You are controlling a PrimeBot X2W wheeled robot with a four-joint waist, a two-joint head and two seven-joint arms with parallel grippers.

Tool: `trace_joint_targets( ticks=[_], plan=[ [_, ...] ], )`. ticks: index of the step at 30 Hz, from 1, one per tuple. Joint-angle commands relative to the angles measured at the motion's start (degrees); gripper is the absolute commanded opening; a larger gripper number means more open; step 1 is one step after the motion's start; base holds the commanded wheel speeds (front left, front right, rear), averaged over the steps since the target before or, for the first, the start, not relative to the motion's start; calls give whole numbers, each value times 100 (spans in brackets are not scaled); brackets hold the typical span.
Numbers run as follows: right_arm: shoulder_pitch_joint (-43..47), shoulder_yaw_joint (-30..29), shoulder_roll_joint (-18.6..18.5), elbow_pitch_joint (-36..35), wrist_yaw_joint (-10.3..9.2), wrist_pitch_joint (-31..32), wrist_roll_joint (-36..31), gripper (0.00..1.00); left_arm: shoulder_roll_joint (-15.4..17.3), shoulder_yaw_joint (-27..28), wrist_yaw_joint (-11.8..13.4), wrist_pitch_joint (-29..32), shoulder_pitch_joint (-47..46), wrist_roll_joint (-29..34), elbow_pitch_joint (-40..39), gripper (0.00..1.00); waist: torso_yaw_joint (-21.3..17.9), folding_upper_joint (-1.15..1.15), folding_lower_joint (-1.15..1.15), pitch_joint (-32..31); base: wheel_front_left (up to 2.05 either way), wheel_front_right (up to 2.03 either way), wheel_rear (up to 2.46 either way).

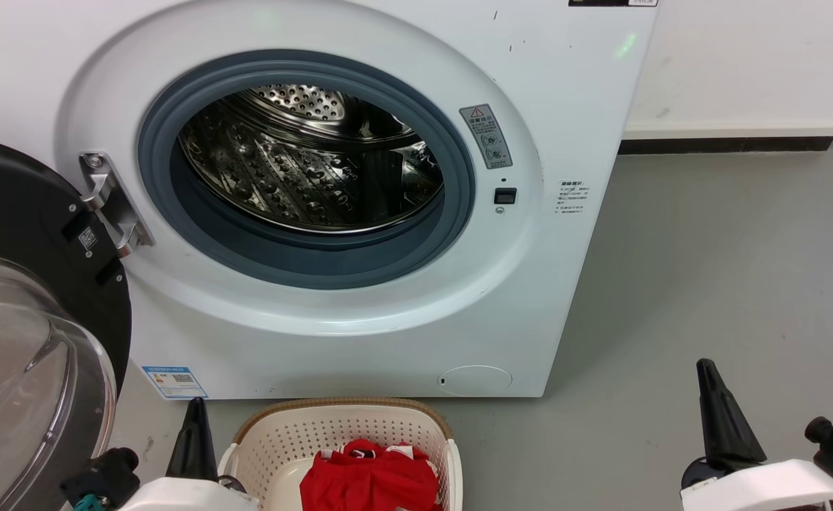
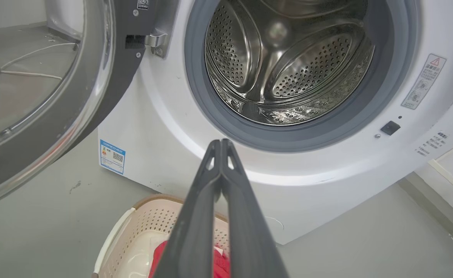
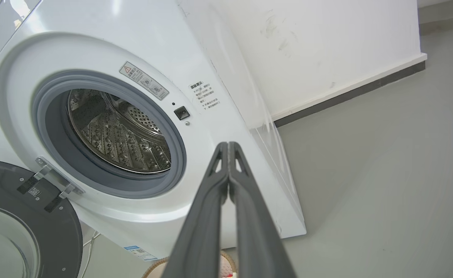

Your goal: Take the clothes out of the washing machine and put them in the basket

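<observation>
I see my left pincer closed, its 2 dark fingers pressed together at the tips and gripping nothing. My right pincer is closed the same way and empty, its fingers meeting at the tips in the right wrist view. Both point up toward the washing machine, which stands ahead of them on the grey floor. The left pincer aims at the white front below the opening. The right pincer hangs off to the right of the machine's corner, over bare floor.

The basket sits on the floor just right of the left pincer and well left of the right pincer, close to the foot of the machine. The red clothes lie bunched inside it, with a bit of white trim showing on top. In the left wrist view the red fabric lies directly under that pincer's fingers.

Above and to the left of the left pincer, the porthole door is swung wide open on its metal hinge. The grey rubber ring frames the perforated steel drum, whose shiny wall is in plain sight. A blue label sits on the machine front just above the left pincer's tip.
</observation>
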Motion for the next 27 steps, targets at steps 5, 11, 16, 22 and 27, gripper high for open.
trace_joint_targets(
  ticks=[5,11,16,22,27],
  plan=[
    [-260,-28,-68,17,-1,122,657,0,6,58,-103,149,-222,-624,1,0,7,0,0,2,0,0,0],
    [-336,-51,-86,95,-1,233,1203,0,6,92,-170,275,-306,-1159,56,0,14,0,0,5,0,0,0],
    [-399,-72,-96,155,-1,322,1627,0,6,118,-226,377,-361,-1583,100,0,19,0,0,7,0,0,0],
    [-463,-100,-106,227,-1,430,2101,0,6,146,-291,491,-437,-2058,151,0,26,0,0,10,0,0,0],
    [-528,-124,-112,283,-1,512,2477,0,5,172,-339,582,-495,-2435,189,0,32,0,0,12,0,0,0]
  ],
)
